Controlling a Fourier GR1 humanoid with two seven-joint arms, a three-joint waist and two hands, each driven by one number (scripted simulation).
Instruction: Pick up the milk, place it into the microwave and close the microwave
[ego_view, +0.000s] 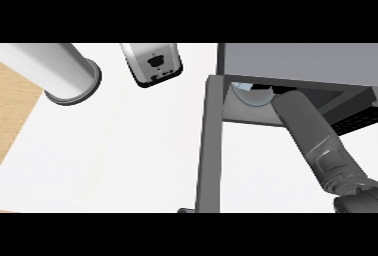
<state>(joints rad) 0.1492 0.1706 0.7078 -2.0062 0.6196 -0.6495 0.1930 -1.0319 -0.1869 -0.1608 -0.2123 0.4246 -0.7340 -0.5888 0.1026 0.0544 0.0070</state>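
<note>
At the far left a strip of wooden floor (13, 107) shows beside the white counter (111, 150). On the counter's upper left corner stands a large pale grey cylinder (57, 70), slanting down to a flared darker rim; its upper end is cut off by the view's edge, and it looks like a paper towel roll on its base; no left hand is in sight. Just right of it, near the top, a small silver toaster (153, 62) with a black base sits on the counter, its upper end also cut off. Further right the microwave door (209, 145) stands open, seen edge-on as a long grey bar running from the cavity's left corner down to the lower edge. The microwave (295, 60) itself fills the upper right, its flat grey top hiding most of the cavity. Inside the opening, a pale rounded shape at the left, probably the glass turntable, is only partly visible below the top's edge. The right forearm (314, 137) reaches from the lower right corner up into the cavity, and the right hand (284, 90) is almost wholly hidden under the microwave's top: a dark bit shows beside the pale shape, and whether its fingers are curled or straight cannot be told.
</note>
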